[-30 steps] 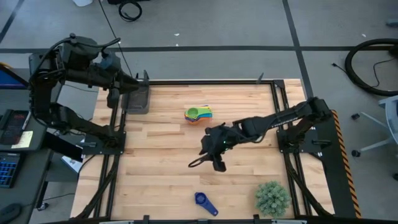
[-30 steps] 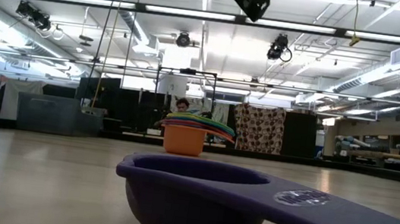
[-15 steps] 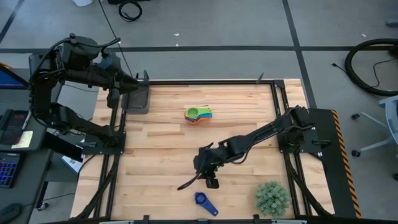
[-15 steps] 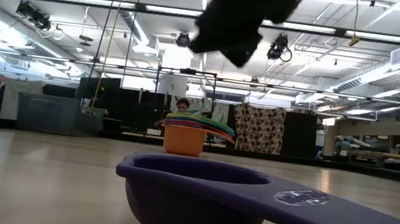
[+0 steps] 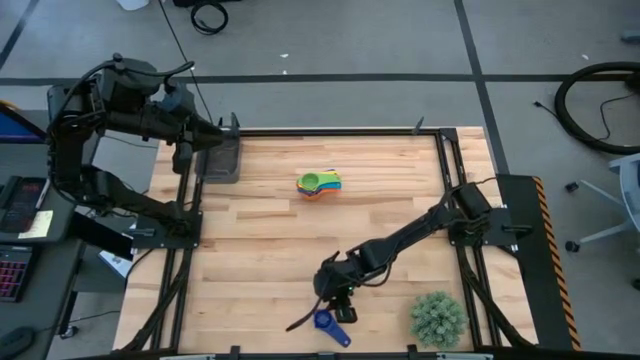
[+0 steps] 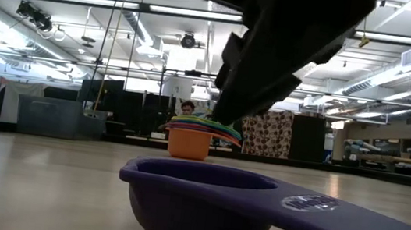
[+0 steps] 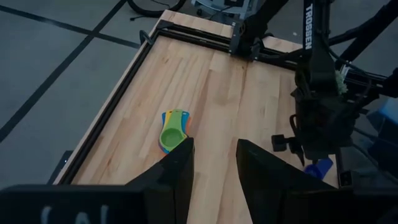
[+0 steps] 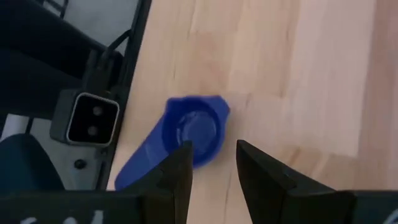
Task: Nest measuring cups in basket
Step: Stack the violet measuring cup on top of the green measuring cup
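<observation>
A stack of nested measuring cups (image 5: 318, 184), green on top, stands mid-table; it also shows in the low view (image 6: 191, 135) and the left wrist view (image 7: 174, 132). A dark blue cup (image 5: 330, 326) sits upright near the table's near edge, and shows large in the low view (image 6: 203, 201). My right gripper (image 5: 338, 303) hovers open just above it, and the cup shows beyond its fingers (image 8: 198, 130). The dark grey basket (image 5: 222, 160) sits at the far left corner. My left gripper (image 5: 222, 133) waits open by the basket.
A spiky green plant ball (image 5: 438, 318) sits at the near right corner, right of the dark blue cup. A low-view camera box (image 8: 92, 118) stands just off the near edge. Bare wood lies between the stack and the basket.
My right gripper has gone from mid-table toward the near edge and down, ending just above the dark blue cup. The cups and the basket have kept still.
</observation>
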